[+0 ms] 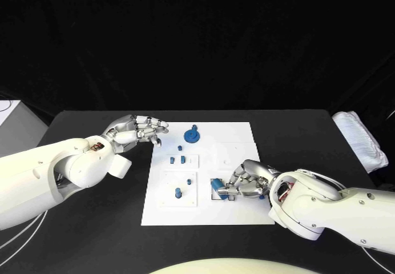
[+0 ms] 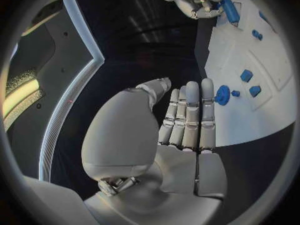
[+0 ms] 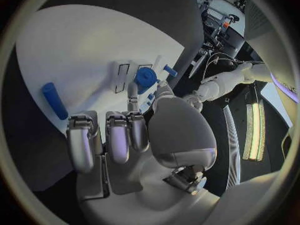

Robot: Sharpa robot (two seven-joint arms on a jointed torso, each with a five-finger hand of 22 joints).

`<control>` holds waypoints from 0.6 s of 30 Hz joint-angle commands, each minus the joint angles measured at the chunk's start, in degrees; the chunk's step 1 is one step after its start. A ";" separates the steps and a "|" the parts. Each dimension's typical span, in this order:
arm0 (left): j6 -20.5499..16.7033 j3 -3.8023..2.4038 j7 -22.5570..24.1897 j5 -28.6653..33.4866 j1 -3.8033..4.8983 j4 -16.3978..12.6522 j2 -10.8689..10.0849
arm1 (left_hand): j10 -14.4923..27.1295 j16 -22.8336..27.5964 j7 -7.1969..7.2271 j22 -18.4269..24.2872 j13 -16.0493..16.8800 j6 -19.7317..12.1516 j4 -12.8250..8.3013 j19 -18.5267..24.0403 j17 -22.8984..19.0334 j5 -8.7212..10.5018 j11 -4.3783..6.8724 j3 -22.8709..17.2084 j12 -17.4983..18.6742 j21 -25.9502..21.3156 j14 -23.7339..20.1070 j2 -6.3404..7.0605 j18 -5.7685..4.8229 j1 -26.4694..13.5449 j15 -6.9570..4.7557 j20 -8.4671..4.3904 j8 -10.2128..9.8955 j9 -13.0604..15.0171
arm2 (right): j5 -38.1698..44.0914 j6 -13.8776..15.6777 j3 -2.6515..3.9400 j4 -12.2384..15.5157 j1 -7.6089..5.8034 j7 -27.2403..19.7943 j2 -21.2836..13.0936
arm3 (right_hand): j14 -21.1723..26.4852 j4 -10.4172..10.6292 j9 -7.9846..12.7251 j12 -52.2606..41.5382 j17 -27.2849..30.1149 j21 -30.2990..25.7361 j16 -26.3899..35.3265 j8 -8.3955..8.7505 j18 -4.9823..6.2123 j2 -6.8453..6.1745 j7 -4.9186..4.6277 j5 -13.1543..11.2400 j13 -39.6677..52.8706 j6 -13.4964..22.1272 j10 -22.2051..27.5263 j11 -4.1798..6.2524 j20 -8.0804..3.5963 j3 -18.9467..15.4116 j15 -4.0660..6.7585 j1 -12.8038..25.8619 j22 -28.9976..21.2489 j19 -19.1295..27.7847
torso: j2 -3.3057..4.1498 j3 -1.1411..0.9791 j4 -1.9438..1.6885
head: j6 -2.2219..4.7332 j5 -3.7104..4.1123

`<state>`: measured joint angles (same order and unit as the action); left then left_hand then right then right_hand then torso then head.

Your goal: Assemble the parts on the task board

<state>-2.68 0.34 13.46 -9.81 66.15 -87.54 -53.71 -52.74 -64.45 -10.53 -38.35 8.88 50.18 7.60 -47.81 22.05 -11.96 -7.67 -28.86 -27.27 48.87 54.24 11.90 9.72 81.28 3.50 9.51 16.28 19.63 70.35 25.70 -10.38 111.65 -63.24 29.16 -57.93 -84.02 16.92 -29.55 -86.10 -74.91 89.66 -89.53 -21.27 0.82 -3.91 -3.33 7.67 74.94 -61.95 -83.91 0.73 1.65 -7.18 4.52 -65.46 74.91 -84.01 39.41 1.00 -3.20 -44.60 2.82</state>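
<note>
While the task board (image 1: 238, 214) lies mid-table, the left hand (image 1: 136, 131) hovers at its far left corner, fingers straight, close together, holding nothing. The right hand (image 1: 247, 181) at the near right edge pinches a blue part (image 1: 218, 186); seating it seems the current step, needing careful downward alignment.

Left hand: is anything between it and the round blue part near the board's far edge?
Nothing visible. In the head view the left hand sits at the task board's far left corner, holding nothing, and only bare white board separates it from the round blue part.
</note>
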 commanded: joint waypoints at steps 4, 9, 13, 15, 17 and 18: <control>0.66 -0.03 0.14 0.33 0.00 0.08 0.17 | 0.34 0.33 -0.32 0.08 -0.05 -0.15 0.21 -0.52 0.07 -0.16 0.08 0.03 0.33 -0.38 0.17 -0.25 0.79 -0.20 0.28 -0.01 0.21 -0.08 | -2.33 -2.65 0.00 0.16 0.05 -2.24 0.32 | -5.85 -0.11 -0.01 -0.36 -14.51 0.34 -0.25 -0.20 -0.82 0.28 0.34 0.25 12.88 -0.01 -4.55 0.44 -0.30 -0.37 0.22 0.14 15.09 -5.99 | 0.01 0.04 -0.05 | 0.01 0.20; 0.63 -0.03 0.12 0.33 0.00 0.14 0.23 | 0.34 0.33 -0.32 0.08 -0.05 -0.15 0.21 -0.52 0.07 -0.16 0.08 0.03 0.33 -0.38 0.17 -0.25 0.79 -0.20 0.28 -0.01 0.21 -0.08 | -2.43 -2.69 0.00 -0.56 0.05 -2.57 1.14 | -5.84 -0.23 0.00 -0.27 -14.45 0.34 -0.23 -0.21 -0.82 0.59 0.36 0.39 12.84 0.01 -4.52 0.46 -0.31 -0.39 0.23 0.00 15.09 -5.99 | 0.01 0.08 -0.10 | 0.05 0.23; 0.59 -0.03 0.10 0.33 0.00 0.16 0.24 | 0.34 0.33 -0.32 0.08 -0.05 -0.15 0.21 -0.52 0.07 -0.16 0.08 0.03 0.33 -0.38 0.17 -0.25 0.79 -0.20 0.28 -0.01 0.21 -0.08 | -2.14 -2.55 0.00 -1.14 0.06 -2.85 1.83 | -5.83 -0.43 0.07 -0.20 -14.43 0.34 -0.22 -0.21 -0.82 0.99 0.37 0.44 12.82 0.15 -4.50 0.47 -0.33 -0.41 0.24 -1.15 15.09 -5.99 | 0.02 0.07 -0.16 | 0.04 0.25; 0.56 -0.03 0.07 0.33 0.00 0.17 0.22 | 0.33 0.33 -0.31 0.13 -0.07 -0.12 0.26 -0.58 0.09 -0.17 0.09 -0.01 0.34 -0.44 0.18 -0.35 0.80 -0.16 0.27 -0.01 0.25 -0.08 | -1.54 -2.36 -0.01 -1.39 0.06 -2.92 2.09 | -5.82 -0.51 0.12 -0.19 -14.38 0.34 -0.20 -0.20 -0.82 1.29 0.36 0.45 12.84 0.24 -4.50 0.47 -0.34 -0.39 0.24 -2.12 15.09 -5.99 | 0.03 0.10 -0.15 | 0.00 0.21; 0.52 -0.03 0.04 0.33 0.00 0.16 0.19 | 0.33 0.33 -0.31 0.13 -0.07 -0.12 0.26 -0.58 0.09 -0.17 0.09 -0.01 0.34 -0.44 0.18 -0.35 0.80 -0.16 0.27 -0.01 0.25 -0.08 | -0.53 -2.28 -0.01 -1.56 0.06 -2.85 2.21 | -5.81 -1.29 0.37 -0.14 -14.32 0.34 -0.18 -0.05 -0.82 2.15 0.34 -1.25 12.86 0.51 -4.50 0.47 -0.42 0.89 0.26 -6.55 15.09 -5.99 | 0.03 0.10 -0.14 | -0.01 0.20; 0.51 -0.03 0.02 0.33 0.00 0.15 0.18 | 0.33 0.33 -0.31 0.13 -0.07 -0.12 0.26 -0.58 0.09 -0.17 0.09 -0.01 0.34 -0.44 0.18 -0.35 0.80 -0.16 0.27 -0.01 0.25 -0.08 | 0.10 -2.31 -0.01 -1.64 0.06 -2.80 2.26 | -5.80 -2.01 0.54 -0.11 -14.31 0.34 -0.17 0.06 -0.82 2.17 0.41 -3.18 12.87 0.55 -4.49 0.55 -0.42 2.24 0.34 -9.22 15.09 -5.99 | 0.03 0.11 -0.11 | -0.01 0.20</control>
<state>-2.70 0.35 13.27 -9.79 66.15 -87.30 -53.60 -52.74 -64.45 -10.53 -38.27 8.88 50.18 7.59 -47.83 22.04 -11.96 -7.67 -28.86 -27.27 48.63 54.25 11.90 9.72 81.28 3.49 9.50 16.28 19.63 68.58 24.17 -10.39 110.12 -63.23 27.32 -55.75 -84.02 15.34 -29.16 -86.10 -74.91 89.66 -89.53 -21.27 0.82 -1.75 -3.13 5.65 74.94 -61.75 -83.98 0.81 1.66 -5.83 4.52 -72.89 74.90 -84.01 39.42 1.09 -3.33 -44.56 3.06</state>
